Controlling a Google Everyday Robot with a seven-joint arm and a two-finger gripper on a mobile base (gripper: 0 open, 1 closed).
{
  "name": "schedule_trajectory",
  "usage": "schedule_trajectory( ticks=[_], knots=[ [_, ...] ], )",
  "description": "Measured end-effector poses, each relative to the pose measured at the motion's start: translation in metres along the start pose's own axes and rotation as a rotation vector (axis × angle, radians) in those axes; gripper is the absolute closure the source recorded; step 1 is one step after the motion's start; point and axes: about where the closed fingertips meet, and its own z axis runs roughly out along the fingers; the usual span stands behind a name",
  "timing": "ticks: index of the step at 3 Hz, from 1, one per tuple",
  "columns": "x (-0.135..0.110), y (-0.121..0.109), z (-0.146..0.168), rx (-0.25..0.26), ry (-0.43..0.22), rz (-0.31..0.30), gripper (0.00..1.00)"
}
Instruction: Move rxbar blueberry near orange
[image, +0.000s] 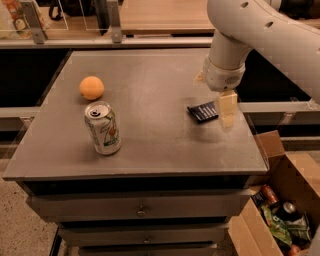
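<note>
The rxbar blueberry (203, 112) is a flat dark navy wrapper lying on the right part of the grey table (150, 145). The orange (91, 87) sits at the table's left, well apart from the bar. My gripper (225, 107) hangs from the white arm at the right, low over the table, right beside the bar's right end and partly over it. Nothing shows as lifted; the bar lies flat on the table.
A white-green soda can (103, 128) stands upright in front of the orange, between it and the table's front edge. An open cardboard box (280, 210) with cans and packets sits on the floor at the lower right. Drawers run under the tabletop.
</note>
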Motion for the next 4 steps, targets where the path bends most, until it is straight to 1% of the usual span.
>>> schedule_trajectory(
  ticks=[1, 2, 4],
  knots=[
    [0.004, -0.001, 0.013, -0.016, -0.013, 0.016, 0.18],
    [0.007, 0.000, 0.023, -0.035, -0.017, 0.024, 0.41],
    [0.007, -0.001, 0.014, -0.035, -0.017, 0.025, 0.87]
  ],
)
